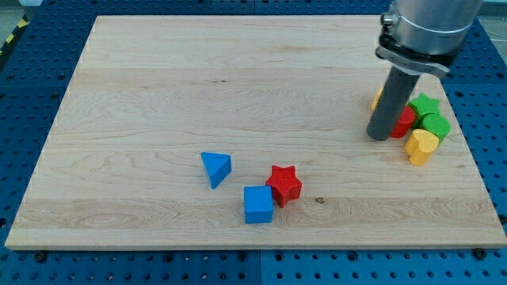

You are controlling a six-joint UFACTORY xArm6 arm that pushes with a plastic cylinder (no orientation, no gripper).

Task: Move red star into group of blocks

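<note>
The red star (284, 184) lies at the lower middle of the wooden board (158, 95), touching a blue cube (257, 204) at its lower left. A blue triangle (215, 168) lies a little further left. A group of blocks sits at the view's right: a red block (405, 122), a green star (424, 104), a green block (435, 125), a yellow heart-like block (421, 146) and an orange-yellow block (377, 99) partly hidden behind the rod. My tip (379, 138) rests on the board just left of the red block, far right of the red star.
The board lies on a blue perforated table (32, 71). The arm's grey cylinder (428, 28) hangs over the board's top right corner. The group sits close to the board's right edge.
</note>
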